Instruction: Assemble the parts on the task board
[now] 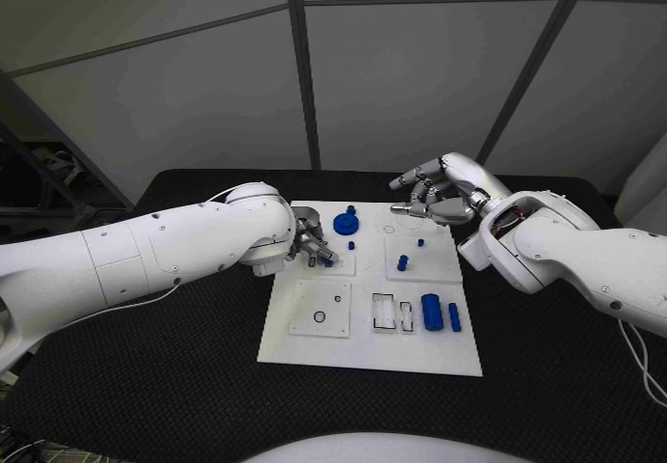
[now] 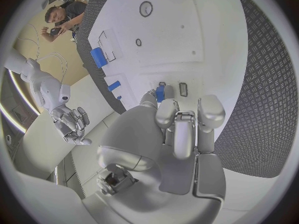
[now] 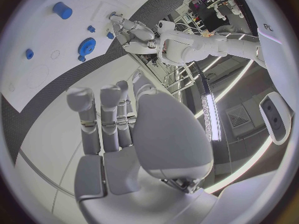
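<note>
Left hand: the left hand (image 1: 311,246) is low over the task board (image 1: 370,359) at its left side, pinching a small blue part (image 2: 160,93) in its fingertips.
Right hand: the right hand (image 1: 437,193) hovers past the board's far edge, fingers loosely apart, holding nothing.
Doing it well: I'd keep the part upright, line it over its seat, then press straight down, slowly.
Risk: a tilted part may jam.

A flat white rectangular task board (image 1: 373,349) is lying at the frame's centre. A blue gear-shaped part (image 1: 346,226) is sitting at its upper left, two blue cylinders (image 1: 433,313) are lying at its right, and small blue pegs (image 1: 402,261) are standing near the middle.
</note>
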